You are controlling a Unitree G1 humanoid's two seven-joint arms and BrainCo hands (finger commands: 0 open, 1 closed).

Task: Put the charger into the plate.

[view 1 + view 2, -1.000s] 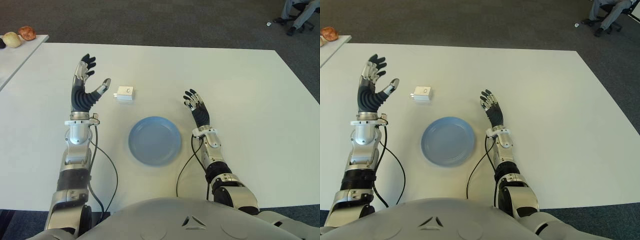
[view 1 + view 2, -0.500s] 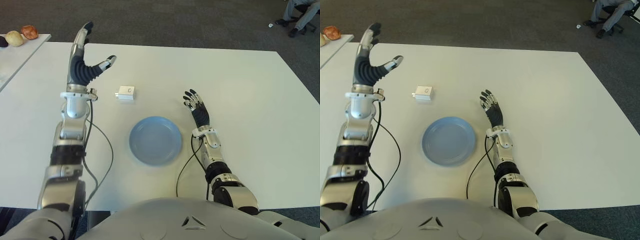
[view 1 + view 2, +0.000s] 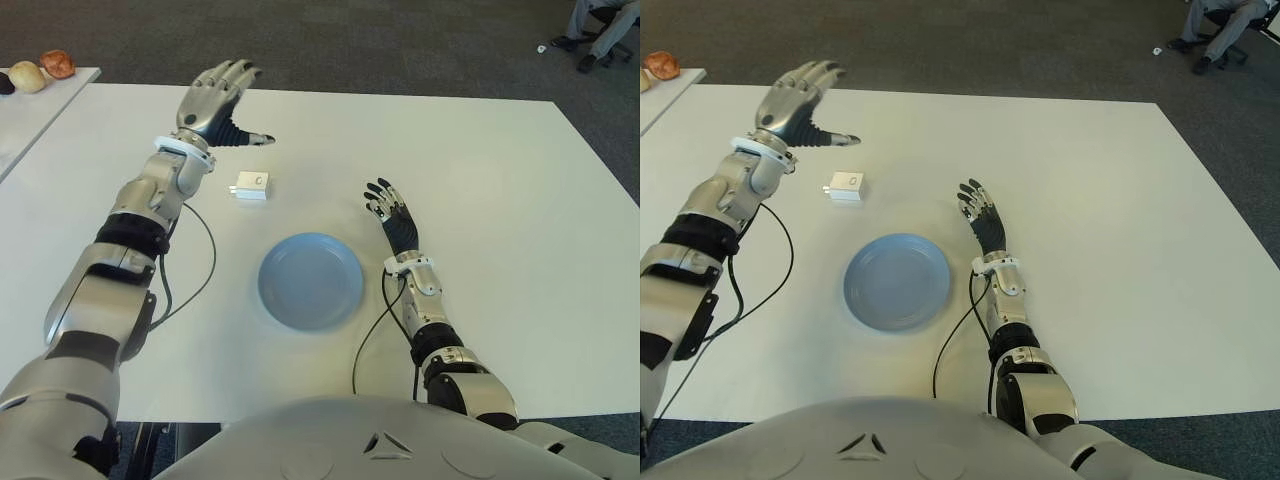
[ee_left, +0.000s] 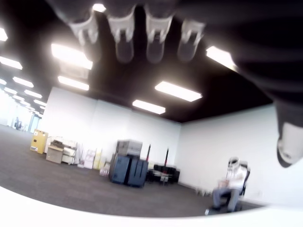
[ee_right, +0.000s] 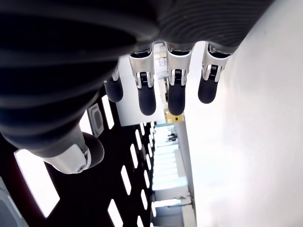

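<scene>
Upper left of frame: left hand [image 3: 217, 92] raised above table [image 3: 480, 160], fingers spread wide, empty (likely posed for reach down). Charger [image 3: 250, 186] just below it, above plate [image 3: 311, 280], apart. Right hand [image 3: 392, 213] right of plate, fingers extended, idle.

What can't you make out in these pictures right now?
- Charger: its markings and prongs are too small in both eye views; neither wrist view shows it.
- Items on the side table: too small to identify, cut by the edge.
- Seated person: cropped at the corner.
</scene>
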